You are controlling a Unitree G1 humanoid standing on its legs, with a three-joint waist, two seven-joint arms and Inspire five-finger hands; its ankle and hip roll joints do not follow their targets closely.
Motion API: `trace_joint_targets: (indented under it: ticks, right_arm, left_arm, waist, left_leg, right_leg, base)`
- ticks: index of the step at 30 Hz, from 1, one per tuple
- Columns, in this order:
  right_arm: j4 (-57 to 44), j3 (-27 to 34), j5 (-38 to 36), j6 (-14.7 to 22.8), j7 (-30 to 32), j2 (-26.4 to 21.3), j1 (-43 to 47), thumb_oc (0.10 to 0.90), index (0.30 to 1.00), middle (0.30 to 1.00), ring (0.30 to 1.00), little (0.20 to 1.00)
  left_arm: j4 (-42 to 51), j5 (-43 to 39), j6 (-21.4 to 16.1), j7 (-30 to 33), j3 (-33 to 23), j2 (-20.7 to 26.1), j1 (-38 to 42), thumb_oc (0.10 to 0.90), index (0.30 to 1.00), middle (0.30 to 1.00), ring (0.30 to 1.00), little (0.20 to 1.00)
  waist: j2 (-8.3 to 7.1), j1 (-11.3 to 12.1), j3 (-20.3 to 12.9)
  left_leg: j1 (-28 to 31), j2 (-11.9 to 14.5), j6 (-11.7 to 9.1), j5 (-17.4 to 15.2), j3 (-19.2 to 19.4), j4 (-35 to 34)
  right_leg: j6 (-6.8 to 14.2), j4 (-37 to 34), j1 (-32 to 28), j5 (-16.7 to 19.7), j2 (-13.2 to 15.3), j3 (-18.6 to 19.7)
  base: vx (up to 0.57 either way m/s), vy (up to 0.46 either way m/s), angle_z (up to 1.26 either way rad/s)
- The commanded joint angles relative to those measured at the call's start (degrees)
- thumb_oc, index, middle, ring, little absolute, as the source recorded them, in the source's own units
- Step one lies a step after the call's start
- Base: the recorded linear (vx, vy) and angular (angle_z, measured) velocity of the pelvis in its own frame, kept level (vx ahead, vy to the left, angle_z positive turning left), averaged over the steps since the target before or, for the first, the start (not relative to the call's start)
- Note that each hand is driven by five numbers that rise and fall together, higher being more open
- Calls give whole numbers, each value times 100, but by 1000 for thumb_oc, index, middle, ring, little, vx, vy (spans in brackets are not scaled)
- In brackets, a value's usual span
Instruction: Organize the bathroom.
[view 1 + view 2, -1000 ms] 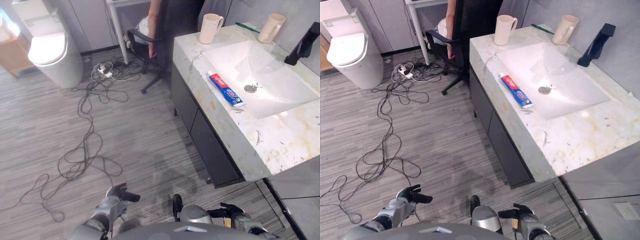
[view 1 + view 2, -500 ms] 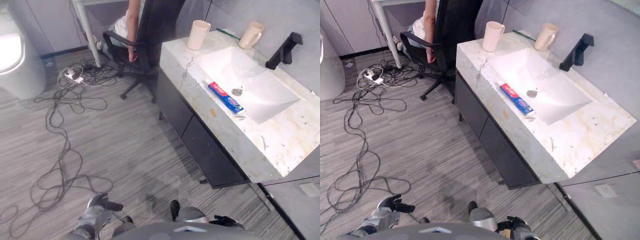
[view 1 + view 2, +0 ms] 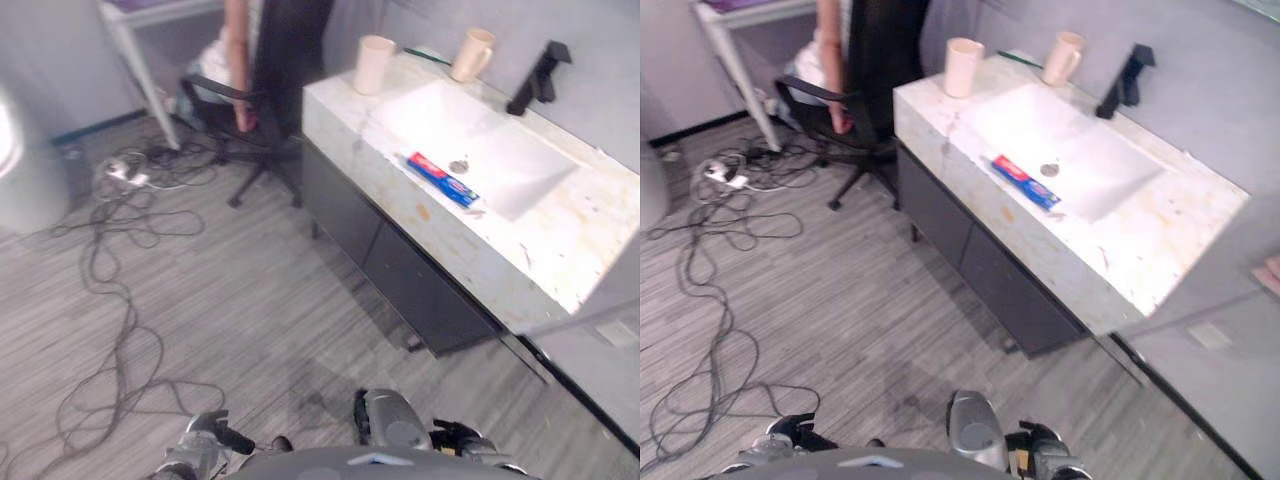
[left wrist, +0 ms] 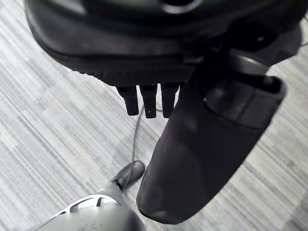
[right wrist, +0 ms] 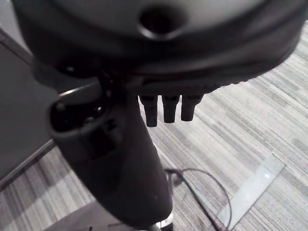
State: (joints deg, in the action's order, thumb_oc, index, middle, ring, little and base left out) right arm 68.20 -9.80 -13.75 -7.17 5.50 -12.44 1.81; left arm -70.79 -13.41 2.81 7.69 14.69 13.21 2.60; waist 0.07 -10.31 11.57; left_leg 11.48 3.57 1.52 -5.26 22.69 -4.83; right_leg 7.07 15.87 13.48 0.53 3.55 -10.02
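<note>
Both hands hang low and empty, the left hand [image 3: 205, 447] and right hand [image 3: 455, 440] with fingers loosely extended. On the vanity top [image 3: 560, 250]: two mugs [image 3: 375, 63] at the back edge, one toothpaste tube [image 3: 441, 179] by the basin's front rim.

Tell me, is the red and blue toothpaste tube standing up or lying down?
Lying down: the red and blue toothpaste tube rests flat on the white sink's front rim.

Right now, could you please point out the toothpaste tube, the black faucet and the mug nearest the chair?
toothpaste tube [image 3: 441, 179], left eye view, middle of tube.
black faucet [image 3: 535, 78], left eye view, upright body.
mug [image 3: 374, 64], left eye view, its side.
</note>
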Motion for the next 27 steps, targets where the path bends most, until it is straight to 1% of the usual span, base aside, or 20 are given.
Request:
trace_joint_targets:
  ticks: [1,3,4,7,10,11,12,15,16,17,18,19,20,21,22,23,24,25,26,27]
  right_arm:
    - [160,-276,-91,27,159,-124,-10,800,900,900,900,900]
    - [176,-217,-117,-24,145,-137,-40,800,900,900,900,900]
    - [182,-207,-119,-36,132,-132,-46,800,900,900,900,900]
    - [270,-107,-324,-43,81,-155,-137,800,900,900,900,900]
    - [309,-5,-370,-21,53,-170,-245,800,900,900,900,900]
    - [301,9,-459,-25,63,-171,-282,800,900,900,900,900]
    - [238,10,-450,-64,48,-209,-323,800,900,900,900,900]
    - [157,-41,-336,-48,-28,-257,-362,800,900,900,900,900]
    - [125,-64,-341,-46,-25,-269,-360,800,900,900,900,900]
    - [62,-100,-424,-59,22,-295,-326,800,900,900,900,900]
    - [38,-101,-523,-37,53,-317,-292,800,900,900,900,900]
    - [72,-78,-438,6,-17,-335,-211,800,900,900,900,900]
    - [74,-77,-437,6,-18,-332,-209,800,900,900,900,900]
    - [144,-93,-391,27,-15,-306,-117,800,900,900,900,900]
    - [160,-102,-409,25,-9,-294,-97,800,900,900,900,900]
    - [250,-150,-424,61,24,-234,-29,800,900,900,900,900]
    - [262,-156,-448,64,41,-223,-20,800,900,900,900,900]
    - [308,-235,-436,112,56,-204,21,800,900,900,900,900]
    - [315,-245,-447,115,53,-202,29,800,900,900,900,900]
    - [349,-284,-504,135,56,-215,76,800,900,900,900,900]
  left_arm:
    - [-30,93,-126,243,-8,-51,300,800,900,900,900,900]
    - [-22,76,-168,309,53,-87,323,800,900,900,900,900]
    - [-14,71,-176,332,67,-101,328,800,900,900,900,900]
    - [15,166,-158,305,122,-144,387,800,900,900,900,900]
    - [45,255,-164,253,158,-183,385,800,900,900,900,900]
    - [56,265,-134,247,170,-194,406,800,900,900,900,900]
    - [69,145,-131,233,190,-215,455,800,900,900,900,900]
    - [136,107,-172,284,226,-214,524,800,900,900,900,900]
    - [159,73,-160,307,231,-218,544,800,900,900,900,900]
    - [199,-16,-129,367,226,-223,582,800,900,900,900,900]
    - [221,-40,-110,400,205,-232,609,800,900,900,900,900]
    - [255,-191,-103,471,146,-232,628,800,900,900,900,900]
    - [255,-192,-102,471,146,-229,630,800,900,900,900,900]
    - [294,-268,-111,510,70,-205,618,800,900,900,900,900]
    - [299,-290,-117,528,64,-197,615,800,900,900,900,900]
    - [287,-320,-162,538,-3,-183,547,800,900,900,900,900]
    - [283,-289,-175,533,-15,-178,538,800,900,900,900,900]
    - [275,-281,-222,526,-18,-142,451,800,900,900,900,900]
    - [272,-256,-220,512,-17,-137,443,800,900,900,900,900]
    - [224,-243,-263,502,-40,-116,372,800,900,900,900,900]
  waist:
    - [-270,-277,-179]
    - [-335,-340,-155]
    - [-345,-350,-145]
    - [-317,-422,-194]
    - [-240,-540,-321]
    - [-196,-580,-379]
    - [-110,-606,-417]
    - [-162,-618,-429]
    - [-198,-594,-420]
    - [-298,-518,-392]
    - [-380,-451,-364]
    - [-452,-320,-306]
    - [-464,-320,-317]
    - [-493,-179,-258]
    - [-511,-166,-274]
    - [-486,-45,-238]
    - [-494,-35,-254]
    - [-389,99,-223]
    - [-383,113,-231]
    - [-303,212,-246]
  left_leg:
    - [-172,-596,-154,-222,-804,246]
    - [78,-722,-151,-340,-867,148]
    - [126,-740,-138,-364,-893,125]
    - [294,-795,-79,-430,-1071,66]
    - [408,-833,-173,-615,-1160,335]
    - [433,-822,-273,-608,-1186,509]
    - [262,-711,-605,-89,-1213,1355]
    - [-278,-660,-962,754,-1315,2635]
    - [-487,-672,-1006,902,-1369,2960]
    - [-1001,-610,-1020,984,-1401,3711]
    - [-1366,-494,-944,869,-1321,4134]
    - [-1697,-182,-727,562,-1309,4295]
    - [-1704,-196,-724,579,-1303,4279]
    - [-1788,4,-484,355,-1432,3883]
    - [-1794,2,-448,363,-1471,3751]
    - [-1577,77,-310,217,-1765,3054]
    - [-1560,68,-300,235,-1812,2928]
    - [-1393,206,-371,352,-2394,1820]
    - [-1380,224,-390,395,-2454,1697]
    - [-1339,471,-570,524,-2766,967]
  right_leg:
    - [435,-1205,-31,643,-84,-150]
    - [519,-1381,178,998,-123,-362]
    - [521,-1335,227,1009,-128,-379]
    - [386,-1178,142,842,-226,-295]
    - [235,-1149,-19,674,-301,-143]
    - [166,-1173,-110,619,-335,-104]
    - [19,-1279,-353,520,-437,-49]
    - [-134,-1399,-593,468,-428,102]
    - [-169,-1399,-670,425,-410,169]
    - [-239,-1354,-806,315,-340,297]
    - [-282,-1306,-925,203,-270,368]
    - [-311,-1238,-1112,77,-223,513]
    - [-308,-1237,-1098,81,-209,516]
    - [-296,-1180,-1237,-16,-212,702]
    - [-291,-1164,-1226,-26,-196,734]
    - [-243,-1114,-1309,-134,-255,982]
    - [-234,-1114,-1298,-137,-249,1012]
    - [-149,-1102,-1416,-268,-359,1330]
    - [-142,-1108,-1419,-271,-364,1366]
    - [-34,-1187,-1553,-355,-346,1664]
  base:
    - [227,70,-27]
    - [259,62,2]
    - [289,51,20]
    - [275,30,25]
    - [258,24,12]
    - [213,-4,7]
    - [232,-12,11]
    - [142,-14,23]
    - [160,11,2]
    - [153,26,-24]
    - [217,97,-67]
    - [150,87,-96]
    - [213,208,-125]
    - [129,156,-111]
    - [280,345,-120]
    - [192,240,-114]
    - [354,436,-159]
    - [224,271,-141]
    - [372,470,-148]
    - [291,363,-114]
